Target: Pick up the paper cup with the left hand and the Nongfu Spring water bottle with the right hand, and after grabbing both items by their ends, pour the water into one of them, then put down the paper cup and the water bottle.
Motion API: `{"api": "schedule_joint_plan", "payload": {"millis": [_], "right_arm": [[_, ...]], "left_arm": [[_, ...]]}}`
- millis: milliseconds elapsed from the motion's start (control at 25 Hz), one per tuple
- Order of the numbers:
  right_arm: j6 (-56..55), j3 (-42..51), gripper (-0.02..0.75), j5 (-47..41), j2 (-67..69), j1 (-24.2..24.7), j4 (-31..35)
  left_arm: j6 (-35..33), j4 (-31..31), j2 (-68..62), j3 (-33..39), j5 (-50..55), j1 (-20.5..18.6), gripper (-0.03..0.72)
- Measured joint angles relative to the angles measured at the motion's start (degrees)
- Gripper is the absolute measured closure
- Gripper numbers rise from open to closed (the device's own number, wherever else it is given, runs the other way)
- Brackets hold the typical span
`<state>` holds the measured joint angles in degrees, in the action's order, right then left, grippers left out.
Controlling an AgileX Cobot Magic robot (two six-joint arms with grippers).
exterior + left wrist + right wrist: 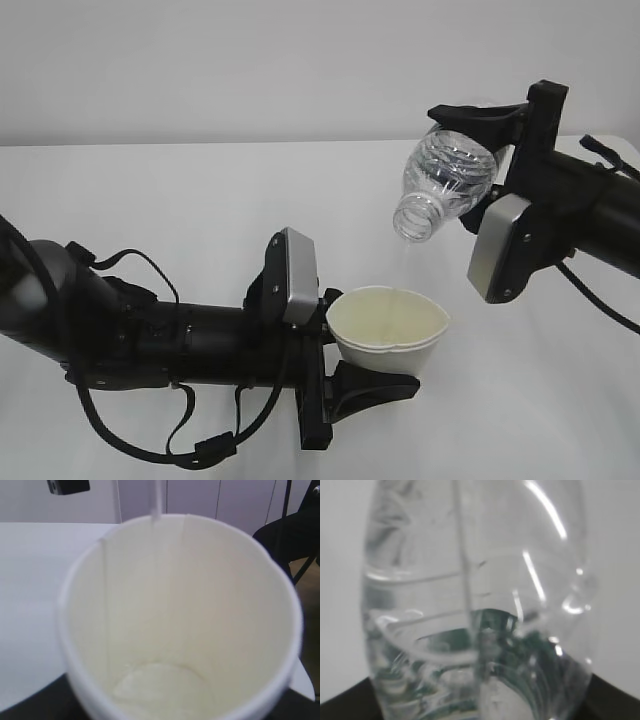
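Bottle tipped above and right of the cup

The Nongfu Spring water bottle, in the right hand, hangs mouth-down over the paper cup, which sits in the left hand above the table

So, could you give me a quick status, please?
Left hand grips paper cup. Right hand holds bottle tipped, mouth down above cup. Nothing in the way.

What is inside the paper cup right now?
The paper cup has a cream interior with a small clear pool of water at the bottom. The nearest inner wall is hidden by the rim.
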<state>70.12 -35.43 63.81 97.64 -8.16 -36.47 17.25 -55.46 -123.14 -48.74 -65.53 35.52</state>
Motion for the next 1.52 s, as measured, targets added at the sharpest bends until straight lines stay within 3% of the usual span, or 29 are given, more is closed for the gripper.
{"api": "schedule_joint_plan", "payload": {"millis": [1520], "right_arm": [[0.0, 0.0, 0.262, 0.1, 0.0, 0.0, 0.1]], "left_arm": [[0.0, -0.7, 0.0, 0.0, 0.0, 0.0, 0.258]]}}
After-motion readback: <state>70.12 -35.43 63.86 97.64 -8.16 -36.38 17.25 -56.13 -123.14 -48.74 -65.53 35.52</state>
